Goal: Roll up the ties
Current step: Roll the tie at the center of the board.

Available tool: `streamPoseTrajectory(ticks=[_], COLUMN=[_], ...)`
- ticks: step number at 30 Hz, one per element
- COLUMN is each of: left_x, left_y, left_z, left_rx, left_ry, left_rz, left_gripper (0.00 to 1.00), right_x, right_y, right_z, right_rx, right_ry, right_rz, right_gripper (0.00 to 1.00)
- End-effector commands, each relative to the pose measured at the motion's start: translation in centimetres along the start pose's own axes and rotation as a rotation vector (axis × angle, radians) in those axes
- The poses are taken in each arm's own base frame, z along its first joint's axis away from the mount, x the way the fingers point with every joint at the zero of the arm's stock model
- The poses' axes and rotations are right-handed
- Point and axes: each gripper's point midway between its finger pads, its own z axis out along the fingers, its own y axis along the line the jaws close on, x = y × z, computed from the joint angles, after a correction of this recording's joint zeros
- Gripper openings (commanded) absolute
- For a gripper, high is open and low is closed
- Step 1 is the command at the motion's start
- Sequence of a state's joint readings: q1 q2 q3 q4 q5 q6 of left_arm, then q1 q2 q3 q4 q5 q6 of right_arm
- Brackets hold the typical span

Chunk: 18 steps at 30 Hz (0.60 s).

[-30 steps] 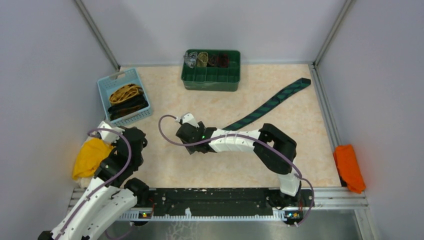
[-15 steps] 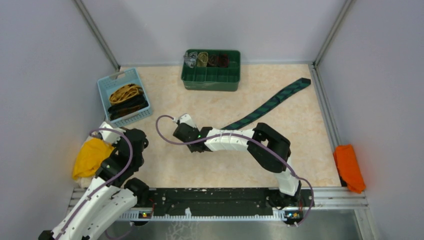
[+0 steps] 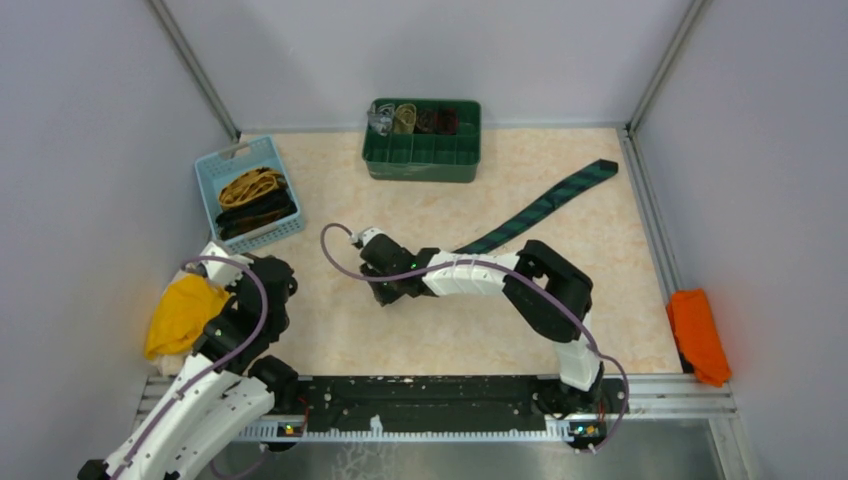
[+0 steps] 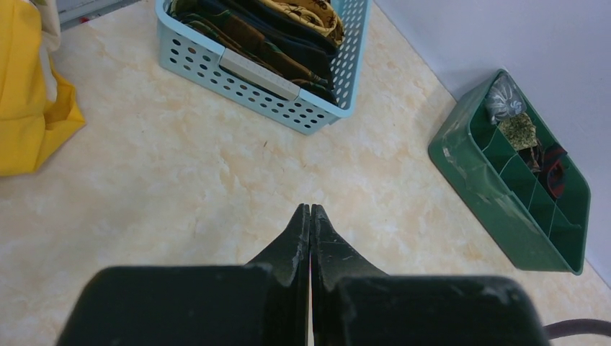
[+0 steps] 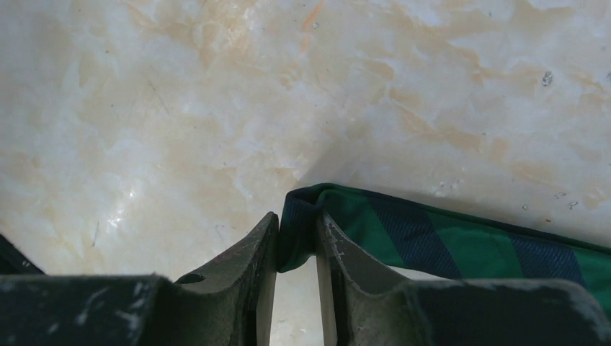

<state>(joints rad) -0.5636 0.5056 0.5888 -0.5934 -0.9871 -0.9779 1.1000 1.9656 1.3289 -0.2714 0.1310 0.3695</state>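
A dark green and navy striped tie (image 3: 545,205) lies stretched diagonally from the back right of the table to the middle. Its near end (image 5: 447,241) is folded up between the fingers of my right gripper (image 5: 297,220), which is still part open just above the table. In the top view the right gripper (image 3: 390,285) points down at mid-table, its fingertips hidden under the wrist. More ties, mustard (image 3: 250,185) and black (image 3: 258,212), lie loose in a light blue basket (image 3: 232,158). My left gripper (image 4: 310,209) hovers shut and empty at the near left (image 3: 275,272).
A green divided tray (image 3: 422,165) at the back holds rolled ties (image 3: 420,118) in its rear compartments. A yellow cloth (image 3: 180,315) lies at the left edge beside my left arm. An orange cloth (image 3: 698,335) lies at the right edge. Grey walls enclose the table.
My right gripper has partly closed around the green tie's near end. The tie's far part has hardly moved. The left arm has not moved.
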Motion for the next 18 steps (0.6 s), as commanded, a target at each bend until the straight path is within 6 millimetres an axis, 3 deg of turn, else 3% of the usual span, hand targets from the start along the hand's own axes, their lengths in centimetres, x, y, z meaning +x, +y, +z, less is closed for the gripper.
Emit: streamPoseTrajectory(ticks=[1, 10, 13, 18], left_x=[0.4, 3.2, 4.5, 4.9], left_y=[-0.3, -2.9, -4.3, -4.5], left_z=[0.3, 1.2, 1.5, 1.9], left_rx=[0.016, 0.106, 0.155, 0.135], left_ry=[-0.002, 0.07, 0.106, 0.114], left_rz=[0.021, 0.088, 0.1, 0.131], left_gripper=[0.0, 0.0, 0.0, 0.0], right_x=[-3.7, -4.0, -4.3, -3.9], right_y=[0.9, -1.2, -0.4, 1.5], right_z=[-2.3, -3.5, -4.4, -5.0], right_rx=[-0.264, -0.4, -0.528, -0.667], right_ry=[-0.086, -0.074, -0.075, -0.03], right_rz=[0.106, 0.172, 0.223, 0.255], right_gripper=[0.25, 0.24, 0.23, 0.23])
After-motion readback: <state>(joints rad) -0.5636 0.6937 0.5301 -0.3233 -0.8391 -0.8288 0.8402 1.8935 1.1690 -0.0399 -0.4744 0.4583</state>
